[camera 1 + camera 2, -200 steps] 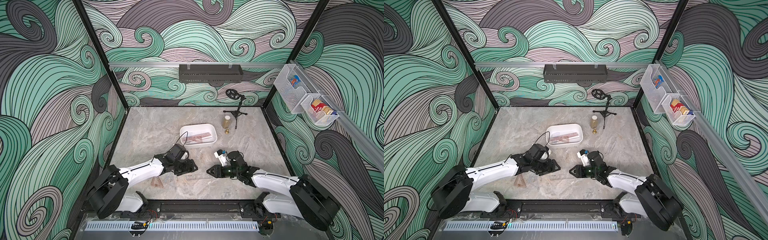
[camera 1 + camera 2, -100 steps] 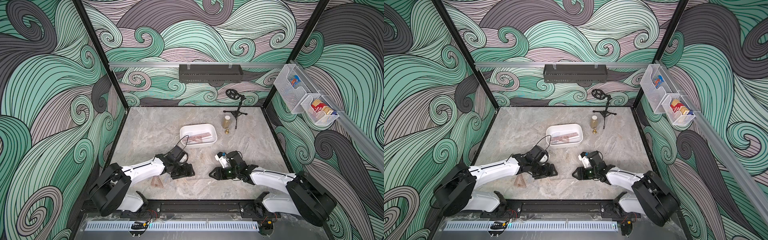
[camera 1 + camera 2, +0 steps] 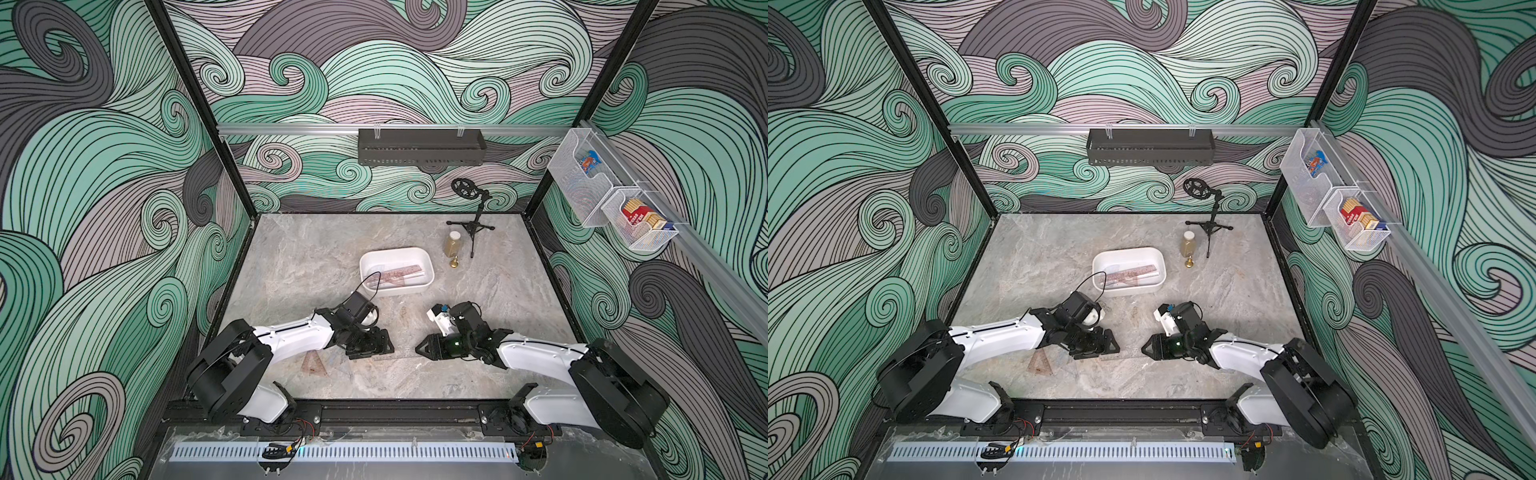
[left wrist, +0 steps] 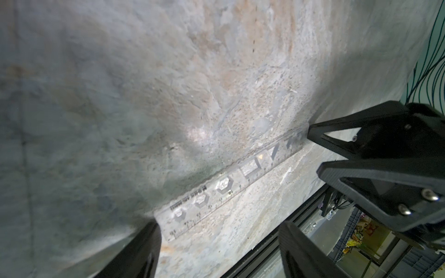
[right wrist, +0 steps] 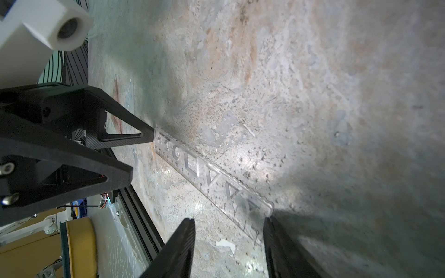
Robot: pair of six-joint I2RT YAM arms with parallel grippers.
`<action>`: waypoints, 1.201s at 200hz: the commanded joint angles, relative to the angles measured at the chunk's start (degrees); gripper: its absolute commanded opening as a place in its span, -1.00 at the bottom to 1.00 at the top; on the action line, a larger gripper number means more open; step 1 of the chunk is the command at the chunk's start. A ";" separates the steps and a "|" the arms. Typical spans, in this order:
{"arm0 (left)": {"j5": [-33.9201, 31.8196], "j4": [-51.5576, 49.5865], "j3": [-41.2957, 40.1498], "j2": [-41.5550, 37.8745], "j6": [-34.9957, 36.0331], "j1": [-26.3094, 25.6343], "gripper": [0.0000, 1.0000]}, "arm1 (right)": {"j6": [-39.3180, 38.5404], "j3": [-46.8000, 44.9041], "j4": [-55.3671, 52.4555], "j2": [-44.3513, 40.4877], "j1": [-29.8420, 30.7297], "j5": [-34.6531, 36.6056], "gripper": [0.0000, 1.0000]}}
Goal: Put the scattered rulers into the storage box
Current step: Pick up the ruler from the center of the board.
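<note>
A clear ruler [image 3: 400, 356] lies flat on the marble table near its front edge, between my two grippers. My left gripper [image 3: 374, 345] stands open at one end of it; that end [image 4: 172, 228] rests beside one finger [image 4: 144, 245]. The right gripper [image 3: 426, 348] is open at the other end, where a finger [image 5: 279, 243] stands next to the ruler [image 5: 212, 183]. A reddish set square [image 3: 313, 364] lies on the table under my left forearm. Further back, the white storage box [image 3: 399, 289] holds reddish rulers [image 3: 395, 276].
A small amber bottle [image 3: 453, 243], a brass piece [image 3: 454, 263] and a black tripod stand [image 3: 471, 226] sit behind the box to the right. A black tray [image 3: 419, 147] hangs on the back wall. The black front rail [image 3: 395, 411] runs close in front of the ruler.
Both grippers have shifted slightly toward the front edge and down to the clear ruler's ends. The left jaws have opened a little wider.
</note>
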 commanded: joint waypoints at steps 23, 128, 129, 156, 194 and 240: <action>-0.17 0.85 -0.99 0.39 -1.27 -0.39 0.60 | 1.42 0.35 0.81 -0.08 0.25 -0.29 0.01; -3.30 -2.85 3.81 -5.44 -1.58 0.01 0.60 | 2.14 3.53 -0.27 -2.47 -0.25 -0.31 0.01; -3.29 -2.92 3.78 -5.44 -1.58 0.03 0.60 | 2.13 3.54 -0.31 -2.49 -0.28 -0.26 0.01; -4.31 -5.33 3.70 -5.88 -0.59 0.05 0.60 | 0.20 4.06 -4.96 -3.66 -0.39 2.98 0.01; -5.85 -8.97 2.37 -4.17 2.62 0.05 0.62 | -2.49 4.10 -10.89 -3.21 -0.23 6.17 0.02; -3.19 -3.82 -0.33 -1.92 1.38 -0.34 0.62 | -0.22 3.23 -7.74 -0.21 2.29 5.86 0.02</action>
